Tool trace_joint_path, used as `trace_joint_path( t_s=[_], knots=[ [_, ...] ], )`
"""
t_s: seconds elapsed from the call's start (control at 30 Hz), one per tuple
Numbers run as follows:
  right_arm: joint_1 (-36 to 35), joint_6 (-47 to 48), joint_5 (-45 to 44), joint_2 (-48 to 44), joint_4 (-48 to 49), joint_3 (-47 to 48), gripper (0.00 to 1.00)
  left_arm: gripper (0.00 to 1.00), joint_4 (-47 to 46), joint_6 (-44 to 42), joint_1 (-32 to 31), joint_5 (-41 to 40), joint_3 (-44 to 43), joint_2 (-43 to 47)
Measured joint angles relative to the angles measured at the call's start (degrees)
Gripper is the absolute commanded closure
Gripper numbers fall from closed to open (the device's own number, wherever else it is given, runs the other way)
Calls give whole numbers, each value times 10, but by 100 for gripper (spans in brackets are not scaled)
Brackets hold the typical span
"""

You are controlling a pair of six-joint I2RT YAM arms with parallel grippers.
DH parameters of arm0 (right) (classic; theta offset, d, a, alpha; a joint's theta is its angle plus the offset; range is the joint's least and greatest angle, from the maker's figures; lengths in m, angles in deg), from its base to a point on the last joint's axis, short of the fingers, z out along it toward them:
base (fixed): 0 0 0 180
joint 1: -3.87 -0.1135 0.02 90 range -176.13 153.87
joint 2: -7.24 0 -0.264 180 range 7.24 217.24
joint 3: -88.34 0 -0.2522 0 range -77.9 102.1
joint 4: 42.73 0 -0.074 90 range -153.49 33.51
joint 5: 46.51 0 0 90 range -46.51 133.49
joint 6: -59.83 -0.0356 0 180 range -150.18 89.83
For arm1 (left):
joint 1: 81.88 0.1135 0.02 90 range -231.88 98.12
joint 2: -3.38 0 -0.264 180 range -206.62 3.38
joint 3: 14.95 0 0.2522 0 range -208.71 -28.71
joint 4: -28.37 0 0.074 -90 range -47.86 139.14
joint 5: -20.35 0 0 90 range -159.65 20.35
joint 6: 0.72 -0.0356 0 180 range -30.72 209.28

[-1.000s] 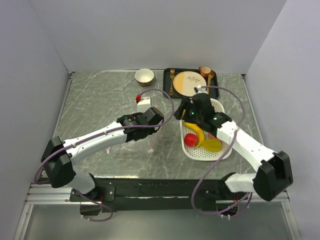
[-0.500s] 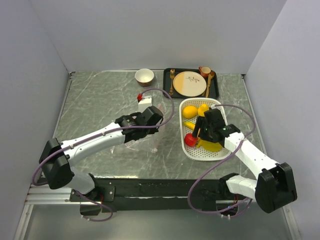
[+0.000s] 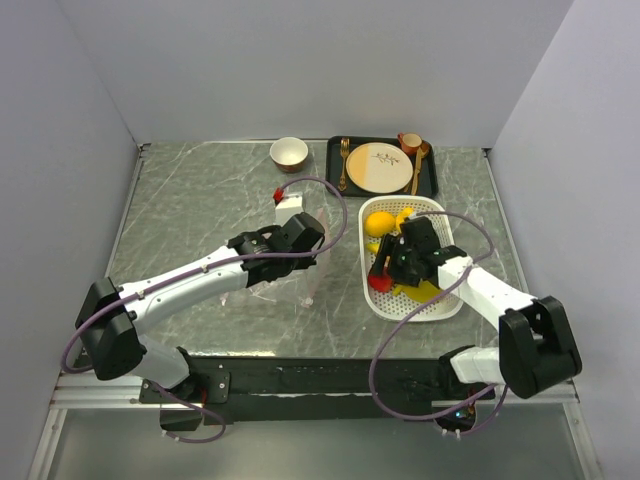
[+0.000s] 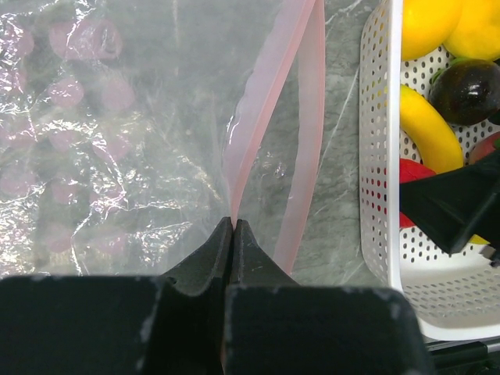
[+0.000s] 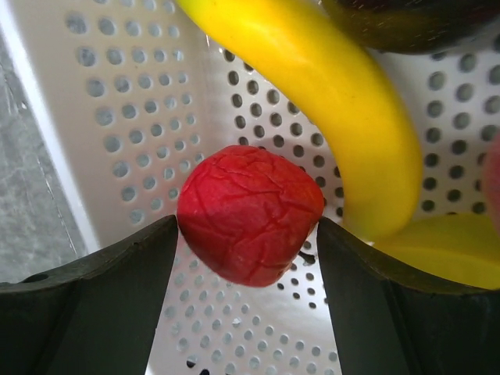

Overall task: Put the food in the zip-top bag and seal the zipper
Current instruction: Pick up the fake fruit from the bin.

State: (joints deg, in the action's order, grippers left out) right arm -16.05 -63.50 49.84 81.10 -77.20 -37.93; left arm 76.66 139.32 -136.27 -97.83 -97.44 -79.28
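The clear zip-top bag (image 4: 101,117) lies left of the white basket (image 3: 435,305), its mouth facing the basket. My left gripper (image 4: 233,223), also in the top view (image 3: 310,258), is shut on the middle of the bag's pink zipper strip (image 4: 269,101) and holds that edge up. My right gripper (image 5: 248,234) is low in the basket's near left part (image 3: 385,268). Its fingers touch both sides of the red apple (image 5: 250,211). The banana (image 5: 344,101), a dark purple ball (image 4: 469,90) and orange and yellow round fruits (image 3: 378,222) lie in the basket.
A black tray with a beige plate (image 3: 380,167) and cutlery stands at the back. A small bowl (image 3: 289,153) sits to its left. The white box with a red cap (image 3: 288,208) on the left gripper is its wrist camera. The basket's wall (image 4: 379,156) is close to the bag's mouth.
My right gripper has moved from the basket's far left corner toward its near left part and come down around the red apple. The left gripper kept hold of the bag's edge.
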Motion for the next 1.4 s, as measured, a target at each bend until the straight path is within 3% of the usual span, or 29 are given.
trace_joint_path(
  t_s=[0.07,0.3,0.43,0.73,0.93,1.4],
  knots=[
    [0,-2,10,16,6,0,24,99,0,0,0,0,0,0],
    [1,-5,18,7,28,-5,64,99,0,0,0,1,0,0],
    [1,-7,15,-23,25,-17,74,99,0,0,0,1,0,0],
    [1,-7,2,-131,0,-6,75,99,0,0,0,4,0,0],
    [-1,-28,47,-170,14,-3,75,99,0,0,0,5,0,3],
    [-93,-72,95,-118,95,57,74,99,-12,-1,0,27,2,8]
  ],
)
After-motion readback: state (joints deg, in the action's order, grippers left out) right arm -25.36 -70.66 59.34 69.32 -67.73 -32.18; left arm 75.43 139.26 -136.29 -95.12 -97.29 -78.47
